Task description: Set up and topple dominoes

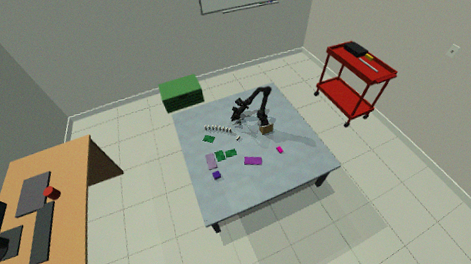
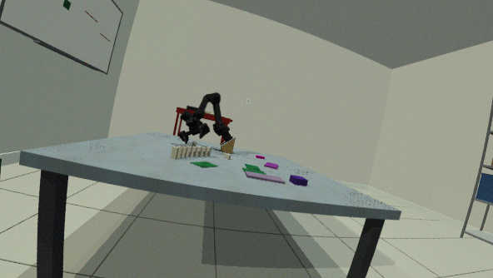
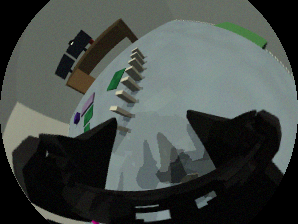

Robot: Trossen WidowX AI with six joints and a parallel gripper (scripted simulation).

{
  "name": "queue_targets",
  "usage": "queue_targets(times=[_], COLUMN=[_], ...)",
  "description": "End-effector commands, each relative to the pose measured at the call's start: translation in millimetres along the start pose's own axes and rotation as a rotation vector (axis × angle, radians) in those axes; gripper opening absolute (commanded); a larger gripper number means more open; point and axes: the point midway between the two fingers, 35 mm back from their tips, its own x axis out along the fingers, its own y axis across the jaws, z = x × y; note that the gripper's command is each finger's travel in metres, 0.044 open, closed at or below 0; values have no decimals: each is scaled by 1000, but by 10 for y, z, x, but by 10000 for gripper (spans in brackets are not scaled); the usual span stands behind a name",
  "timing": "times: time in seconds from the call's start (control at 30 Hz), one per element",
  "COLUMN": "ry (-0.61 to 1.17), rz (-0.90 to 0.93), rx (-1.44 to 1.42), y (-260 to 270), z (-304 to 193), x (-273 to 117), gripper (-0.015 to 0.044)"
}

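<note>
The bench (image 1: 294, 157) (image 2: 125, 171) (image 3: 200, 60) carries everything, and the row is the landmark to steer by. The arm (image 1: 263, 103) (image 2: 216, 110) arches over from a mount beyond one end of the row, so any swing across should go high, wrist included. Its gripper (image 1: 234, 116) (image 2: 192, 138) (image 3: 153, 117) stands wide open with nothing between the fingers, off to the side of the row away from the green cards (image 1: 208, 139) (image 2: 204, 165) (image 3: 116, 80). The row of dominoes (image 1: 222, 129) (image 2: 179, 152) (image 3: 131, 83) is upright and evenly spaced. Smallest come the separate pieces: one pale domino (image 1: 237, 138) (image 2: 227, 156) sits just past the row's arm-side end, apart from it, and another small pale piece (image 2: 194, 143) shows behind the row in the exterior view, below the gripper (whether it stands or lies, I cannot tell). The step in hand looks like fetching a missing domino. To do it well, centre the open fingers over the piece, square to its faces, descend straight, close softly and lift clear before travelling. At the row's end, match the neighbour's facing and gap, lower until the base sits flat, then part the fingers evenly and rise vertically, since a sideways brush could start the fall too soon.
</note>
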Motion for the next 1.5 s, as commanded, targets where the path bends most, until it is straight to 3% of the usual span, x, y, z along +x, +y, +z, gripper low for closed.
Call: queue_targets(times=[0.0, 0.2, 0.47, 0.73, 1.03, 1.47], ry=[195, 498, 873, 889, 888, 887], rz=[-17, -96, -397, -426, -427, -430], rx=[41, 8, -336, -377, -376, -379], y=[156, 336, 219, 188, -77, -198], z=[-46, -183, -67, -29, -382, -520], x=[42, -110, -800, -857, -539, -444], gripper=[440, 440, 440, 440, 440, 440])
